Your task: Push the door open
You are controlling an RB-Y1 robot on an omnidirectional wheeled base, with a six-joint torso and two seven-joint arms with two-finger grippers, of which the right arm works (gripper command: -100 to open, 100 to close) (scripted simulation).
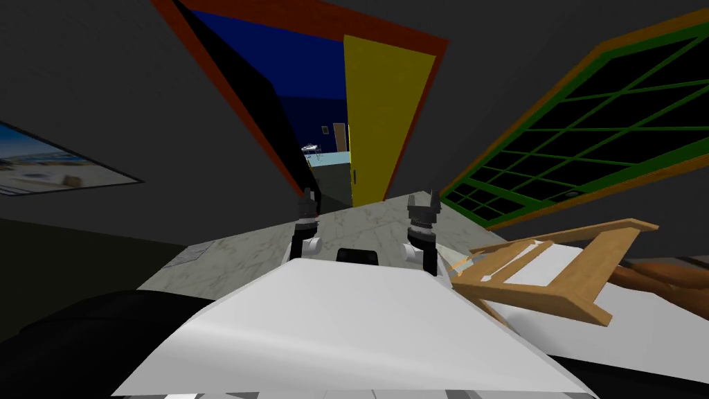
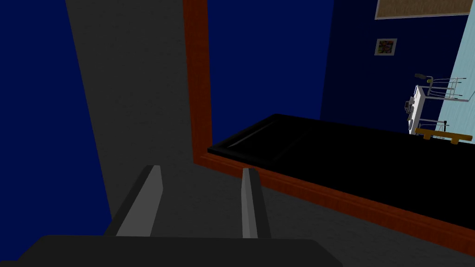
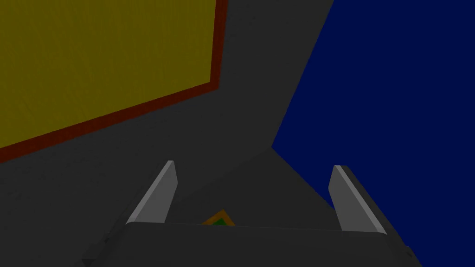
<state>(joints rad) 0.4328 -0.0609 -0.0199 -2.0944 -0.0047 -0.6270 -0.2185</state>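
A: Where was the tall yellow door panel?
B: Upright and ajar in its red-brown frame, ahead, nearer the right gripper than the left gripper. Both sets of jaws were parted and empty.

Yellow door is standing ajar in its red-brown frame, with a blue room showing through the gap on its left. Left tool and right tool are hanging side by side on its near side. Wooden chair is lying tilted at right.
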